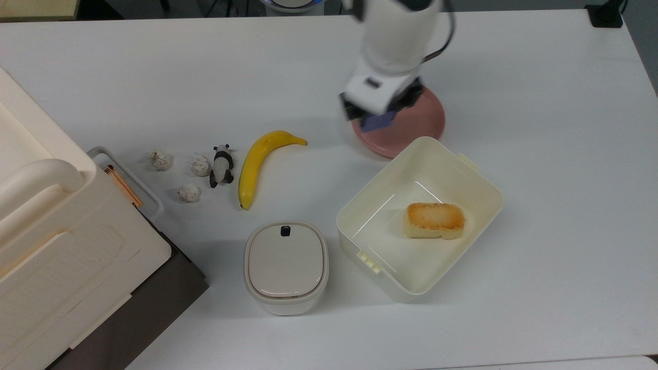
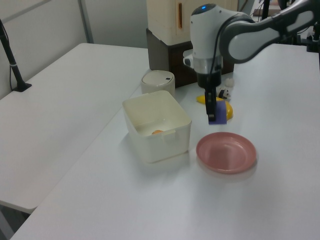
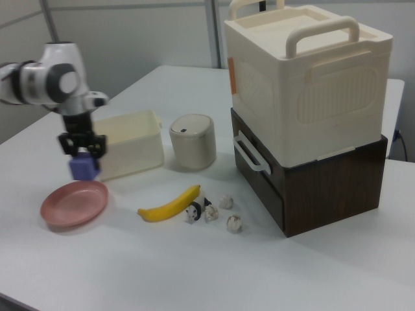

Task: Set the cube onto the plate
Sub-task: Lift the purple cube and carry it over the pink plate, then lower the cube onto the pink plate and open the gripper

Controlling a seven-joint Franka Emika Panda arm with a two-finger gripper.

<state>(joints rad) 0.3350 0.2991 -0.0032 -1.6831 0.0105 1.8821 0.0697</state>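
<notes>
I am carrying the cube (image 3: 83,168) in the air, clamped between the jaws of the gripper (image 3: 82,155), and it is hanging above the far rim of the plate (image 3: 65,206) in the right view, clear of the surface. In the top view the cube (image 1: 378,121) is sitting over the top view's left part of the plate (image 1: 416,126), not its middle. I judge this to be the carry step, nearly over target. Next I am wanting a small shift toward the plate's centre, away from the cream tub (image 1: 478,205) just beside it, then a descent and release. The banana (image 1: 257,162) is lying well apart.
</notes>
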